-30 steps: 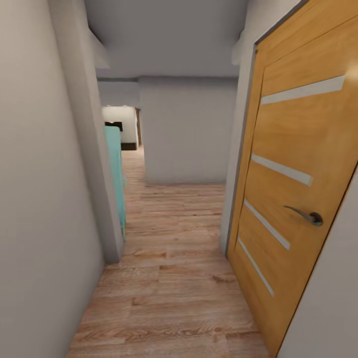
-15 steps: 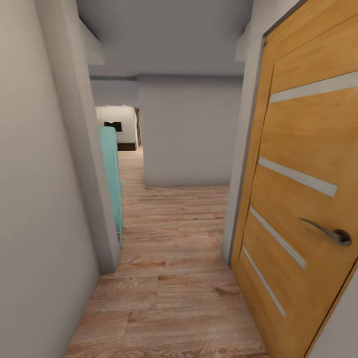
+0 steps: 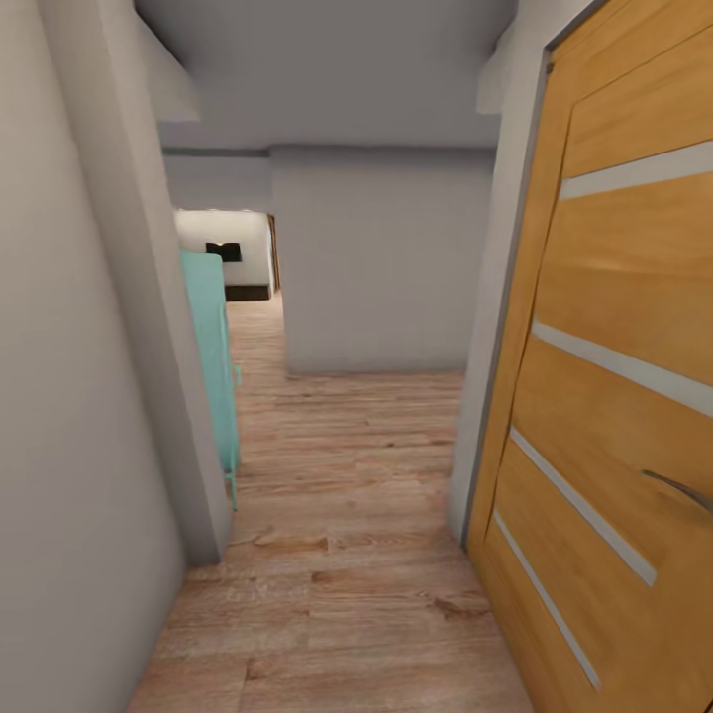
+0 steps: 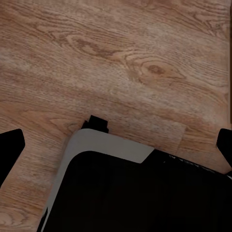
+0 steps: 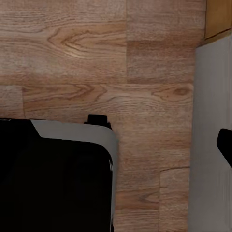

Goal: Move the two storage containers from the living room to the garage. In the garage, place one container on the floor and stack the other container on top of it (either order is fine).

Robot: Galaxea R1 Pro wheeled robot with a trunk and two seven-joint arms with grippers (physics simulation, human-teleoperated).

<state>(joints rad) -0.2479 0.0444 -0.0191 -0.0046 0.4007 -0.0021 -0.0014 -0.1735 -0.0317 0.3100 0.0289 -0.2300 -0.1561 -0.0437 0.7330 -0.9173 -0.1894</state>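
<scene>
The two storage containers are out of view. I am in a narrow hallway with a light wood-plank floor [image 3: 347, 555]. At its far end a bright room [image 3: 238, 248] opens, with a black TV [image 3: 224, 252] on an off-white wall and a dark low bench below it. My left gripper [image 4: 116, 154] hangs open over the planks and my own black base [image 4: 135, 193], with nothing between its fingertips [image 4: 9, 150]. My right gripper [image 5: 116, 150] is open too, empty, one fingertip [image 5: 225, 145] showing beside a white wall foot.
A wooden door [image 3: 614, 396] with pale stripes and a metal handle [image 3: 683, 490] stands close on the right. A grey wall corner [image 3: 168, 396] juts in on the left, with a teal panel [image 3: 210, 356] behind it. A grey wall [image 3: 376, 267] blocks the way ahead; the passage continues left of it.
The whole view has shifted: the camera has moved forward along the hallway. The door and the left wall corner loom larger and the handle has slid toward the right edge.
</scene>
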